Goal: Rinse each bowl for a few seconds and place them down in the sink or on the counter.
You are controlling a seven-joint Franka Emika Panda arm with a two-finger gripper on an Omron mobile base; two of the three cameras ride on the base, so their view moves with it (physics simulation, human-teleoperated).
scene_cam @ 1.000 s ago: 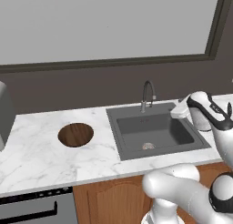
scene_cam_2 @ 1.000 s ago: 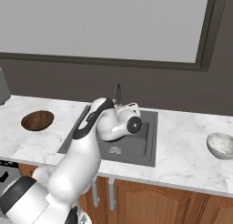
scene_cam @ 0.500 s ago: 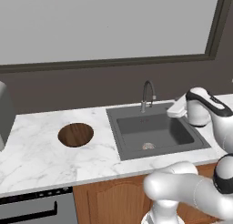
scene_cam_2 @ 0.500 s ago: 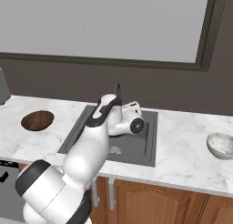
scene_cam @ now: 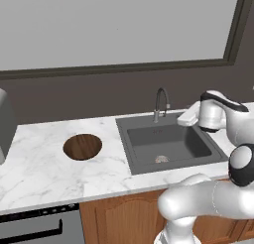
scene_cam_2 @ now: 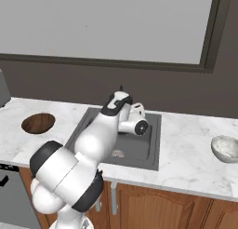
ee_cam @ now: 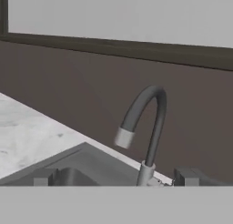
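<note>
Gripper (ee_cam: 116, 176): jaws spread wide and released, grasping and touching nothing, poised over the sink (scene_cam: 168, 145) and aimed at the arched faucet (ee_cam: 144, 127). Dark brown bowl (scene_cam: 83, 146) on the counter (scene_cam: 44, 173) left of the sink; pale bowl (scene_cam_2: 226, 148) on the counter to its right. No legible writing.

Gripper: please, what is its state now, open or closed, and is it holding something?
Gripper: open, holding nothing; its tips stand wide apart, pointing toward the faucet at the back of the sink.
</note>
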